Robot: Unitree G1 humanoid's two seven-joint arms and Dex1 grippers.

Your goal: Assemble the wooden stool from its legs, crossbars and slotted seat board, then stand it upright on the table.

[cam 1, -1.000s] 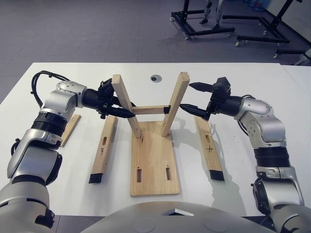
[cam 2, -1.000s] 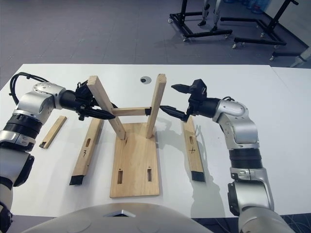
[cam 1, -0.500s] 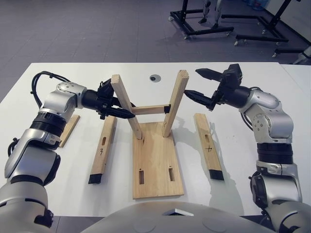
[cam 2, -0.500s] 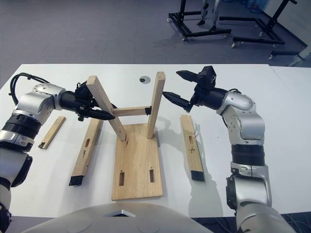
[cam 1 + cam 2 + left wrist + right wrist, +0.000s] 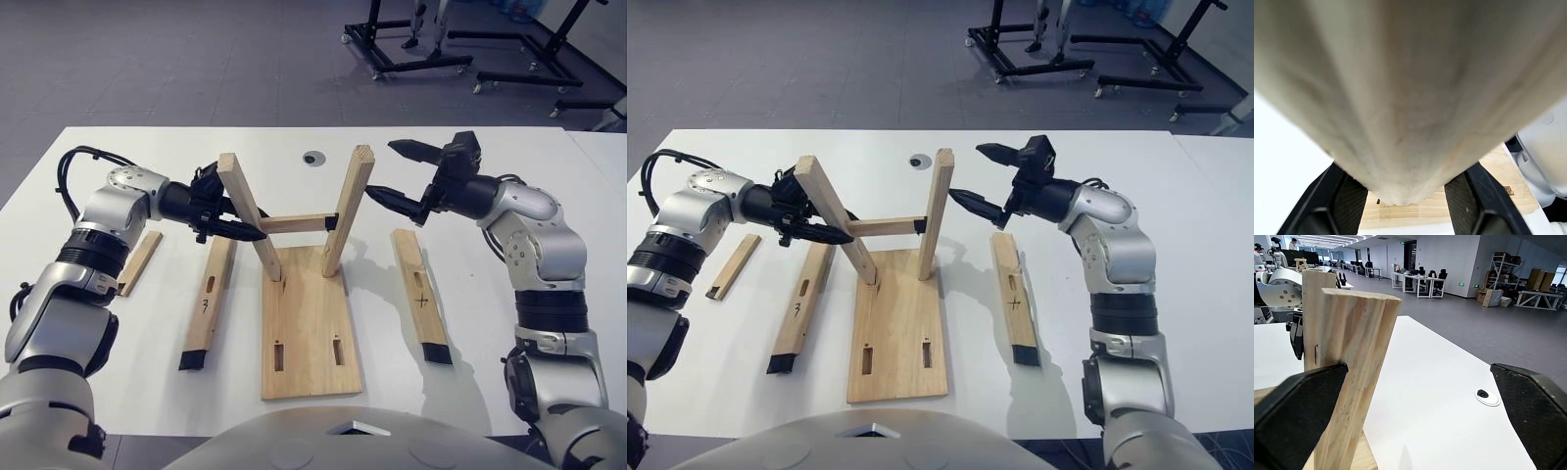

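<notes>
The seat board (image 5: 309, 333) lies flat on the tabletop (image 5: 509, 147) toward its near edge, with two legs standing in its far slots. The left arm's jaws are clamped on the left leg (image 5: 239, 186), which leans toward the left edge. The right leg (image 5: 348, 211) is nearly upright, and a crossbar (image 5: 294, 223) joins the two. The right arm's jaws stand apart, just beside that leg's upper part on its right-edge side, so this arm is nearer.
</notes>
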